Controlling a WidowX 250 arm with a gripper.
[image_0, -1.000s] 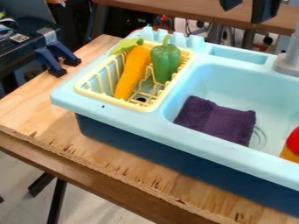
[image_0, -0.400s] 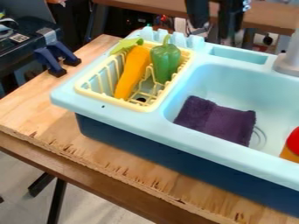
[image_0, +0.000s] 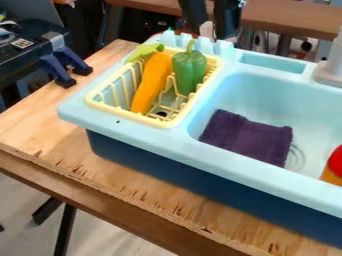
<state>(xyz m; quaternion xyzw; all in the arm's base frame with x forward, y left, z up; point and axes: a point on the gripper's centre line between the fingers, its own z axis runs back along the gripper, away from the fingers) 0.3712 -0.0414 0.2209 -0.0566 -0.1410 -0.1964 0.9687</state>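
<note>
The black gripper (image_0: 210, 33) hangs at the top edge, above the sink's back rim, with its two fingers apart and nothing between them. Nearest to it, a little lower and to the left, a green bell pepper (image_0: 189, 68) stands in the yellow drying rack (image_0: 99, 106). Beside the pepper, an orange carrot (image_0: 151, 82) with a green top leans in the same rack. A folded purple cloth (image_0: 246, 137) lies on the floor of the light blue sink (image_0: 214, 165). At the right edge is a red and orange object (image_0: 336, 162), partly cut off.
A grey faucet (image_0: 330, 73) rises at the sink's back right. Blue clamps (image_0: 65, 66) grip the left edge of the wooden table (image_0: 40, 117). Light blue pegs (image_0: 186, 41) stand along the back rim behind the rack.
From the top right, the gripper has come down and then moved left toward the rack's back side. The vegetables and the cloth have stayed where they were.
</note>
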